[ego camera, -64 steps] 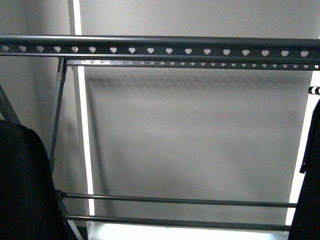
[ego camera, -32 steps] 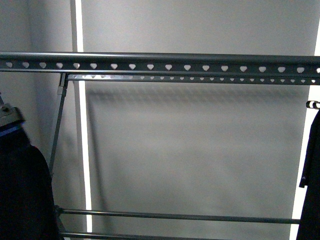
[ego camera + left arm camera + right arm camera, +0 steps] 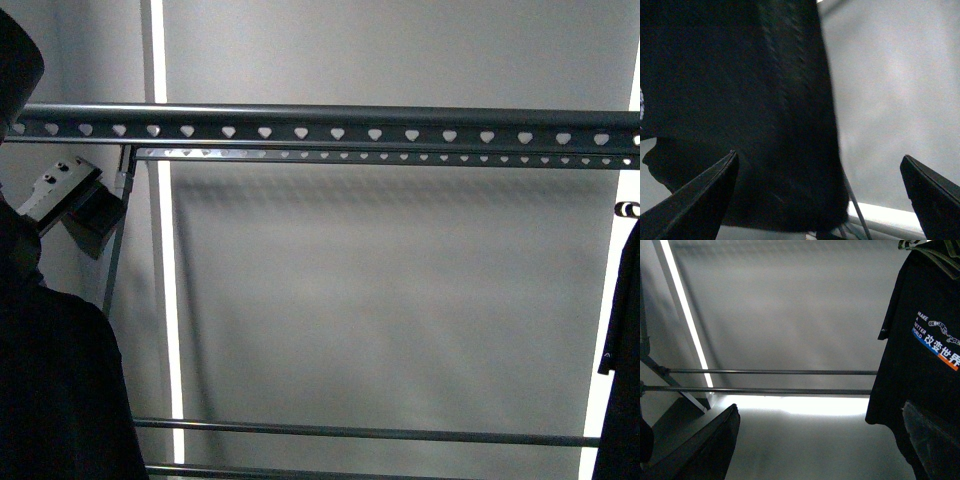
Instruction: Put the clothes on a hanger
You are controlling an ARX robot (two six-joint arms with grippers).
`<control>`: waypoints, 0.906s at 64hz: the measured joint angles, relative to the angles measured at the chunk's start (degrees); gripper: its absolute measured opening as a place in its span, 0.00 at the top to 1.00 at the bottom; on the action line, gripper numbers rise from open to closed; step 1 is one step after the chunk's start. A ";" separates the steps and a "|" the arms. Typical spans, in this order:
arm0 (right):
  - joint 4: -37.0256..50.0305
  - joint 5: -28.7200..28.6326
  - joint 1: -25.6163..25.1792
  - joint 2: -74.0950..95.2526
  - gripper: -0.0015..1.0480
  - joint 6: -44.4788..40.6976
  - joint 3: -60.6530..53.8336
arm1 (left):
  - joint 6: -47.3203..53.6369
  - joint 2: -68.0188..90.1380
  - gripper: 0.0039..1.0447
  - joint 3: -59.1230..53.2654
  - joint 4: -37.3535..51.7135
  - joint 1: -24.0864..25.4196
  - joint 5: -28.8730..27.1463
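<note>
As judged from the rail (image 3: 330, 118): no garment over the visible stretch, so hanging likely not finished.
Done: printed shirt (image 3: 920, 365) hanging full length, off to one side of the right gripper (image 3: 820, 405); top cut off at the frame edge, so no telling whether hung from the rail, a hook or something else.
To do: black cloth (image 3: 740, 90) close ahead of the left gripper (image 3: 818, 155), most of it lower than the rail; probably to be raised and hung there.
Left gripper: spread wide, nothing pinched between the fingers; cloth filling the view from one finger to past the middle; contact unclear, picture blurred.
Right gripper: spread wide too, and empty; one finger overlapping the shirt's lower part in view, touching or not impossible to tell; bare wall and two lower bars (image 3: 770, 372) ahead.
Rail from the grippers: above and ahead of both, crossing the whole front view.
Grey block (image 3: 70, 195): just under the rail's left end, above the cloth; likely part of the left arm.
</note>
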 joint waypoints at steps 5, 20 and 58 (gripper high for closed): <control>0.00 0.00 0.00 0.00 0.07 0.00 0.00 | 0.22 0.81 0.06 0.02 1.31 1.40 -1.20; 0.00 0.00 0.00 0.00 0.07 0.00 0.00 | 3.45 3.87 0.06 2.97 6.38 2.45 -2.54; 0.00 0.00 0.00 0.00 0.07 0.00 0.00 | 5.84 11.41 0.74 10.97 4.81 3.65 -2.75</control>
